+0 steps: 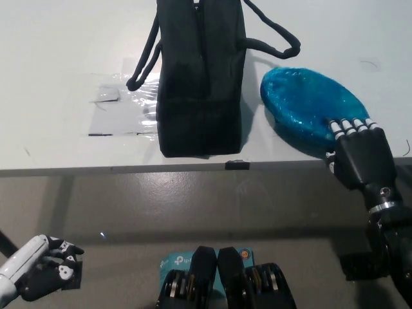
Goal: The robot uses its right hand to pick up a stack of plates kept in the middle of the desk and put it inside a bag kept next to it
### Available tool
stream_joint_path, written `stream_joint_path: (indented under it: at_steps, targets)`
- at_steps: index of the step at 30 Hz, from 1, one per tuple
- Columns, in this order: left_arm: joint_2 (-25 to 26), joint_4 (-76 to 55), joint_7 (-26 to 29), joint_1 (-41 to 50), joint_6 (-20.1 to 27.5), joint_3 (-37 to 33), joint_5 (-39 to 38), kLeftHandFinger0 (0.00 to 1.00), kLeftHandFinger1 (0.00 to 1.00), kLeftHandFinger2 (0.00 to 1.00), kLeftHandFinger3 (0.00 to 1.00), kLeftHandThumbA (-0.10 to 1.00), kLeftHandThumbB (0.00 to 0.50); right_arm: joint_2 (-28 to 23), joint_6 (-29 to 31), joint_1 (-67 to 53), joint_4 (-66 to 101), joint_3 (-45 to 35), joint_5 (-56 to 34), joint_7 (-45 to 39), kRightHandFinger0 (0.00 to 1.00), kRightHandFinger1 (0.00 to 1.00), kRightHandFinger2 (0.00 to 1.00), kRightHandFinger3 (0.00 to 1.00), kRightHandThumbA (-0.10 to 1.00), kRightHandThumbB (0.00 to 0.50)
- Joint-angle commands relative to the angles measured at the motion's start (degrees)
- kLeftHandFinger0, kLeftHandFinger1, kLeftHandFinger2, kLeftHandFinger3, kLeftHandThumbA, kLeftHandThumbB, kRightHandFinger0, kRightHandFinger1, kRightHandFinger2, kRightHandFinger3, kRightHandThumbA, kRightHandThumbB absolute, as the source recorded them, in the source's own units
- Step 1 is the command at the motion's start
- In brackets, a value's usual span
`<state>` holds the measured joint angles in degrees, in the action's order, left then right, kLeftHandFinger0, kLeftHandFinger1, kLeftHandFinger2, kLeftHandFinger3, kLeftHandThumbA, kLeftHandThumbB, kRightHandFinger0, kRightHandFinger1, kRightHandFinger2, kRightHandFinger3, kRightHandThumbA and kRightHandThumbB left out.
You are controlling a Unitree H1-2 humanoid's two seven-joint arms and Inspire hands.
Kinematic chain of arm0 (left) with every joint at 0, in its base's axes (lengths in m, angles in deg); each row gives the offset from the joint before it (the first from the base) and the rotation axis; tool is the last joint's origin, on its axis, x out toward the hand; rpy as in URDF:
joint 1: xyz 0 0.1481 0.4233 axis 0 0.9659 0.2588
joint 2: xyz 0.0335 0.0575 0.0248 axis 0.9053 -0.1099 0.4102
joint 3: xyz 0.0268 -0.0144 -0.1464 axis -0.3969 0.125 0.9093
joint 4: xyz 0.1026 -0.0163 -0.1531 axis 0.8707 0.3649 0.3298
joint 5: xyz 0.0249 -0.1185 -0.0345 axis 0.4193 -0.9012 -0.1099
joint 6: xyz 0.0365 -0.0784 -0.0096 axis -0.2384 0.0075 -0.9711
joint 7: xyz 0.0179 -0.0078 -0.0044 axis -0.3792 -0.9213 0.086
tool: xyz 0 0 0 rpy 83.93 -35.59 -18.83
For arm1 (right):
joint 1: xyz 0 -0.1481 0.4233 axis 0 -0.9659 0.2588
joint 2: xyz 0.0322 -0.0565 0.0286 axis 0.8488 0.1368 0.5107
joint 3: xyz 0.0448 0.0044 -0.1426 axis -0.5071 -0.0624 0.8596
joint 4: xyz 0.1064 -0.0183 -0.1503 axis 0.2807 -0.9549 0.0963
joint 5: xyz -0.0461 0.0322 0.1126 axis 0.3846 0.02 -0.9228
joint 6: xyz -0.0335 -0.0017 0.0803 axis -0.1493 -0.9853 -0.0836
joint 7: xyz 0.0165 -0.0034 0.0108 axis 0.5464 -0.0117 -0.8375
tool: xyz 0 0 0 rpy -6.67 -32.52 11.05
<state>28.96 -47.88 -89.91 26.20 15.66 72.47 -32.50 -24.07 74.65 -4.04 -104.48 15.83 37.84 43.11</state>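
So the black right hand [360,154] has its fingers clamped over the near edge of the blue plastic-wrapped stack of plates [309,106], which sits tilted at the right of the white desk [51,51], near edge raised. The black bag [201,77] stands just left of it, handles flopped out. The white left hand [38,267] rests low at the left, fingers curled on nothing. No writing I can actually read anywhere

Stack of plates [308,111]: bright blue, glossy crinkled wrap. Bag [201,77]: plain black (handles likewise). Surface [58,64]: white. Right hand [360,154]: black, white-tipped fingers. Left hand [38,269]: white with black.
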Motion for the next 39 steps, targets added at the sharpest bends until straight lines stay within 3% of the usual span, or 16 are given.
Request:
stream_joint_path:
  at_steps: [1,3,6,9,10,11,13,16,19,20,21,26,28,33,35,39]
  targets:
    - [0.93,-0.93,5.44,0.04,0.49,0.73,-1.63,0.65,0.66,0.68,0.64,-0.1,0.0,-2.43,9.83,4.34,0.02,1.37,0.49,13.7,0.0,0.0,0.15,0.0,-0.1,0.187]
    - [0.9,-0.51,5.76,0.29,0.79,0.87,-2.01,0.65,0.66,0.68,0.64,-0.1,0.0,-2.25,9.95,4.38,0.24,1.09,-0.03,13.36,0.0,0.0,0.15,0.0,-0.1,0.437]
    - [1.14,-0.8,6.34,0.4,0.47,0.37,-2.01,0.65,0.66,0.68,0.64,-0.1,0.0,-2.18,10.06,3.83,2.43,-0.3,-2.4,9.77,0.0,0.0,0.16,0.0,-0.1,0.46]
    - [1.35,-0.53,6.89,0.49,0.55,0.03,-2.42,0.64,0.66,0.68,0.64,-0.1,0.0,-1.39,9.79,3.1,3.99,-2.17,-5.49,6.45,0.0,0.0,0.15,0.05,-0.1,0.413]
    - [1.41,-0.65,7.06,0.51,0.25,-0.07,-2.48,0.65,0.66,0.69,0.65,-0.1,0.0,-0.55,10.12,2.57,4.64,-3.74,-8.69,4.99,0.0,0.0,0.17,0.05,-0.1,0.419]
    - [1.34,-0.82,7.17,0.54,-0.06,0.01,-2.82,0.65,0.66,0.69,0.65,-0.1,0.0,2.13,7.82,1.07,7.13,-8.21,-17.73,-1.03,0.0,0.0,0.18,0.03,-0.1,0.37]
    - [1.15,-0.62,7.52,0.5,0.09,0.05,-3.24,0.64,0.65,0.68,0.64,-0.1,0.0,3.52,6.06,0.47,8.72,-10.81,-21.89,-4.09,0.0,0.0,0.22,0.0,-0.1,0.344]
    - [1.18,-0.4,7.75,0.77,0.6,0.11,-3.4,0.63,0.65,0.69,0.65,-0.1,0.0,7.54,1.72,-0.26,11.7,-18.46,-33.11,-8.39,0.0,0.04,0.36,0.05,-0.1,0.377]
    - [0.87,-0.47,8.12,0.99,0.43,0.11,-2.95,0.63,0.65,0.69,0.65,-0.1,0.0,12.3,-5.69,0.21,15.75,-28.6,-45.53,-10.69,0.0,0.0,0.29,0.14,-0.1,0.33]
    - [0.62,-0.45,8.31,1.2,0.38,0.23,-2.96,0.63,0.65,0.7,0.66,-0.1,0.0,13.94,-8.56,1.0,17.21,-33.23,-52.12,-11.75,0.0,0.0,0.14,0.14,-0.1,0.253]
    - [0.45,-0.55,8.37,1.32,-0.01,0.32,-2.83,0.64,0.65,0.7,0.66,-0.1,0.0,15.48,-10.79,1.67,18.15,-36.89,-57.05,-12.32,0.0,0.0,0.09,0.14,-0.1,0.21]
    - [-0.21,-0.16,8.93,1.9,0.43,0.84,-3.11,0.62,0.64,0.69,0.65,-0.1,0.0,18.12,-17.26,5.09,22.52,-46.06,-66.01,-12.06,0.0,0.0,0.09,0.11,-0.1,0.106]
    - [-0.29,-0.26,8.91,1.87,0.16,0.84,-2.93,0.62,0.64,0.69,0.65,-0.1,0.0,18.86,-18.48,6.4,23.32,-48.28,-67.73,-11.46,0.0,0.0,0.15,0.14,-0.1,0.099]
    - [-0.39,-0.12,8.7,1.71,0.16,0.92,-2.9,0.62,0.64,0.69,0.65,-0.1,0.0,19.92,-19.98,9.51,25.03,-51.77,-70.48,-10.2,0.0,0.0,0.15,0.17,-0.1,0.064]
    - [-0.28,-0.06,8.6,1.67,0.16,0.81,-2.66,0.62,0.64,0.68,0.65,-0.1,0.0,20.12,-20.22,10.75,25.69,-52.31,-71.31,-10.36,0.0,0.0,0.23,0.22,-0.1,0.059]
    - [-0.46,0.18,8.77,1.63,0.53,0.93,-2.87,0.61,0.64,0.68,0.65,-0.1,0.0,20.5,-21.14,12.47,25.49,-53.02,-71.73,-11.13,0.0,0.0,0.26,0.22,-0.1,0.102]
